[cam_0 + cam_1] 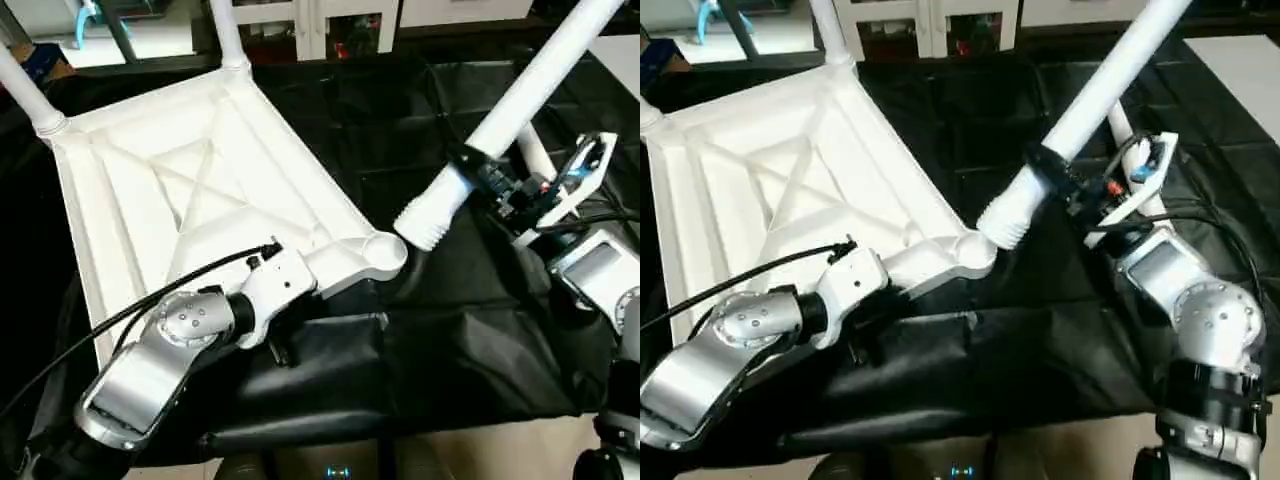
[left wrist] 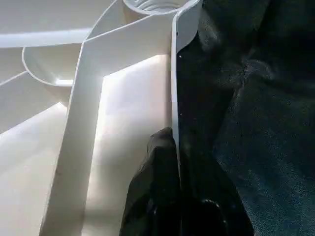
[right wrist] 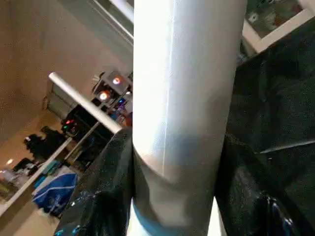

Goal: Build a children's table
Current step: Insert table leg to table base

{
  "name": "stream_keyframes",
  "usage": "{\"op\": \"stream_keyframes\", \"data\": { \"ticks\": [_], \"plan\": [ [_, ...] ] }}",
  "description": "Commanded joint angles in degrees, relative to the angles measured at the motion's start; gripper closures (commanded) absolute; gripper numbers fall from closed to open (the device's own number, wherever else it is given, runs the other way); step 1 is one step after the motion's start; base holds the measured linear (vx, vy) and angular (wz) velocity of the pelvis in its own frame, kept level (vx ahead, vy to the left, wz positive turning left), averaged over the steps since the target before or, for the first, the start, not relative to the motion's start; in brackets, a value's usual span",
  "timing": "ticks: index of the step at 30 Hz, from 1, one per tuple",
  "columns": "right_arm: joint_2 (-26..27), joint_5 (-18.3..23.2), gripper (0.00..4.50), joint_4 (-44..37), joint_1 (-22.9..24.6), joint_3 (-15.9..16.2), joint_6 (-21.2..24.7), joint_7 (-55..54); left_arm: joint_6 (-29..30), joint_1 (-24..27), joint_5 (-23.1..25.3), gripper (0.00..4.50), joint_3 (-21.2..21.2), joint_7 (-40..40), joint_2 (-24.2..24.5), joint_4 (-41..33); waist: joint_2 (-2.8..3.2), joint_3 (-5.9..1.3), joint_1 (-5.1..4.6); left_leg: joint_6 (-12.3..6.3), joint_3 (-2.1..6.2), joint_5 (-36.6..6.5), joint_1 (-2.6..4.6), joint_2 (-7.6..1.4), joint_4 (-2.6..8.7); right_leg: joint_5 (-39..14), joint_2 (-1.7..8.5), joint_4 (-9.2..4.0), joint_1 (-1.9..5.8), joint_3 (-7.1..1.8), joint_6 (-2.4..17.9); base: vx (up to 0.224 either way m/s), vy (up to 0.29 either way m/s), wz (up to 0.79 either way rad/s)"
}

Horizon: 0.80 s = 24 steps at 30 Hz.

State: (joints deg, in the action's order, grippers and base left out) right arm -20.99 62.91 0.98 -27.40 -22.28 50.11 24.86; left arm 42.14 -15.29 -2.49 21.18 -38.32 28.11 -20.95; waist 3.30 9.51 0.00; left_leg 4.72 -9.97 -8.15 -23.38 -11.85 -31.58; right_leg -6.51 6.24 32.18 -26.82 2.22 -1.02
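The white table top [image 1: 130,200] lies upside down on a black cloth, its X-ribbed underside facing up. Legs stand in its two far corner sockets [image 1: 30,95] [image 1: 228,35]. My left gripper [image 2: 176,167] is shut on the top's near rim [image 2: 174,73], close to the near-right corner socket [image 1: 385,250]. My right gripper [image 1: 480,165] is shut on a long white leg [image 1: 540,75] held at a slant. The leg's ribbed lower end [image 1: 422,225] hangs just right of that socket and outside it. Another white tube [image 1: 535,150] lies behind the right wrist.
The black cloth [image 1: 450,340] covers the work surface, bunched in folds near the front edge. A white shelving unit [image 1: 310,20] stands at the back. Pale floor shows beyond the front edge [image 1: 480,450]. A white sheet [image 1: 1240,70] lies at far right.
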Motion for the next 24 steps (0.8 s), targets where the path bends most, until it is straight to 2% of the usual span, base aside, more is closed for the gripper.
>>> {"op": "stream_keyframes", "data": {
  "ticks": [1,5,9,11,13,14,15,19,22,23,24],
  "plan": [
    [-0.53,1.37,2.70,0.22,-0.97,-1.31,1.25,-0.82,1.73,2.78,1.01,4.50,2.03,0.28,0.31,4.25,-0.59,-3.87,0.41,-4.05,-0.96,-10.16,0.87,0.67,2.90,-12.51,-0.43,-2.91,3.93,-0.43,12.32,0.000,0.000,0.00],
    [-0.35,2.57,2.70,-0.20,-1.29,-1.37,2.14,-1.98,-1.70,3.11,-0.34,4.50,1.23,0.35,-1.87,4.53,-1.09,-3.47,0.64,-3.43,-1.06,-12.91,0.97,0.60,3.17,-18.08,-0.26,-3.58,3.61,-0.53,10.50,0.000,0.000,0.00],
    [-0.64,2.09,2.70,-0.41,-1.37,-0.88,2.44,-2.00,-3.28,3.31,-0.57,4.50,1.44,0.39,-2.06,4.65,-1.06,-3.38,0.66,-2.81,-0.99,-13.82,0.99,0.57,3.27,-19.55,-0.27,-3.66,3.42,-0.56,9.28,0.000,0.000,0.00],
    [-1.45,-0.29,2.70,-1.03,-1.08,0.69,1.56,-0.83,-4.27,3.41,-0.74,4.50,1.46,0.18,-2.11,4.77,-1.15,-3.35,0.65,-2.62,-0.99,-13.65,0.95,0.52,3.30,-19.44,-0.28,-3.63,3.39,-0.58,8.98,0.000,0.000,0.00],
    [-3.07,-9.51,2.70,-3.25,-0.35,6.91,-4.51,2.83,-7.59,4.14,-0.83,4.50,1.86,-1.15,-2.03,5.24,-1.28,-3.32,0.72,-2.47,-1.00,-13.07,0.73,0.49,3.26,-18.86,-0.26,-3.54,3.40,-0.56,8.74,0.000,0.000,0.00],
    [-3.07,-11.56,2.70,-3.59,-0.43,8.41,-6.52,3.66,-8.49,4.41,-0.71,4.50,1.99,-1.68,-2.02,5.50,-1.40,-3.31,0.70,-2.51,-1.07,-13.16,0.68,0.52,3.23,-19.10,-0.22,-3.65,3.36,-0.57,8.51,0.000,0.000,0.00],
    [-2.76,-11.72,2.70,-3.62,-0.65,8.81,-7.19,4.00,-9.09,4.50,-0.59,4.50,2.15,-2.06,-1.91,5.79,-1.34,-3.28,0.62,-2.63,-1.10,-13.34,0.71,0.55,3.26,-19.43,-0.15,-3.61,3.34,-0.63,8.33,0.000,0.000,0.00],
    [-2.17,-11.29,2.70,-2.63,-1.49,9.06,-7.71,4.99,-9.70,4.32,-0.35,4.50,2.72,-2.74,-1.39,6.31,-1.39,-3.22,0.67,-3.66,-1.12,-13.11,1.02,0.39,3.28,-18.20,-0.22,-3.52,3.28,-0.78,9.18,0.000,0.000,0.00],
    [-2.28,-11.55,2.70,-1.23,-1.86,9.42,-7.79,6.06,-9.74,4.12,-0.46,4.50,3.00,-3.04,-1.40,6.57,-1.58,-3.25,0.70,-4.22,-1.17,-11.72,0.89,0.43,3.21,-16.21,-0.25,-3.28,3.45,-0.78,10.06,0.000,0.000,0.00],
    [-2.31,-11.82,2.70,-0.47,-1.91,9.71,-7.83,6.97,-10.11,4.02,-0.32,4.50,3.16,-3.09,-1.44,6.77,-1.46,-3.24,0.72,-4.49,-1.17,-11.50,0.95,0.39,3.20,-15.89,-0.22,-3.23,3.45,-0.78,10.37,0.000,0.000,0.00],
    [-2.59,-12.77,2.70,0.20,-1.78,10.51,-8.24,8.31,-10.56,3.89,-0.10,4.50,3.38,-3.30,-1.41,7.06,-1.67,-3.17,0.75,-4.73,-1.21,-11.73,0.93,0.38,3.19,-16.30,-0.22,-3.28,3.43,-0.78,10.40,0.000,0.000,0.00]
  ]
}}
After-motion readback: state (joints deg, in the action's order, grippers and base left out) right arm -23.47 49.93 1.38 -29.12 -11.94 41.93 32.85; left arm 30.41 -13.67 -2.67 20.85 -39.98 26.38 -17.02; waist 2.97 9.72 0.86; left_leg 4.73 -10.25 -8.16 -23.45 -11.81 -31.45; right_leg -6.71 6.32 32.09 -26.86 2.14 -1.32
